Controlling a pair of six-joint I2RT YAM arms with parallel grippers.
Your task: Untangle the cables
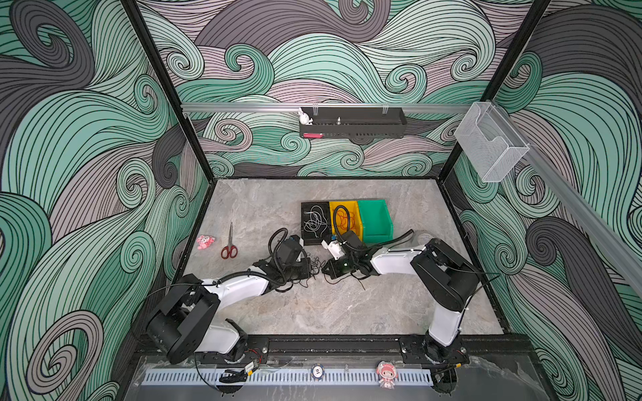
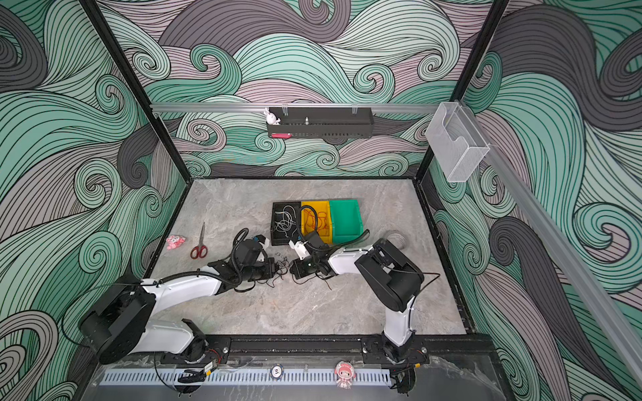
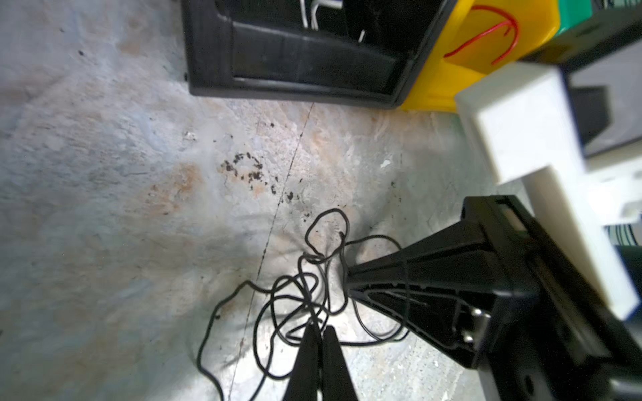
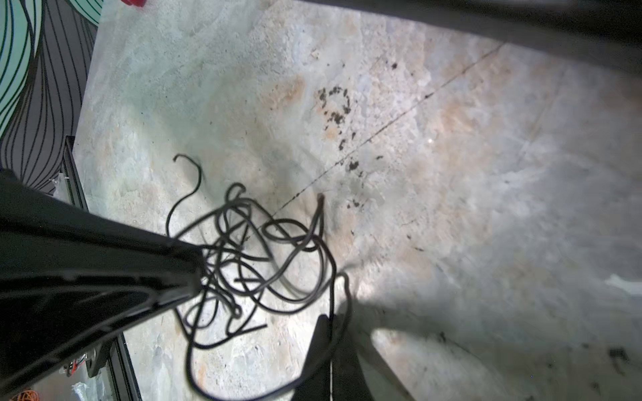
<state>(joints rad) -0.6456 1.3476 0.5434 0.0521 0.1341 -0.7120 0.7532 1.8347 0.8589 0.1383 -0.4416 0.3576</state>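
A loose tangle of thin black cables lies on the table between my two grippers. My left gripper is shut, and a black strand from the tangle is pinched at its tips. My right gripper is shut too, with a black strand running between its fingers from the tangle. In both top views the left gripper and right gripper point at each other, tips nearly touching. White cables lie in a black bin and red cables in a yellow bin.
The black bin, yellow bin and green bin stand side by side just behind the grippers. Red-handled scissors and a small pink toy lie at the left. The right arm's hose arches over the yellow bin.
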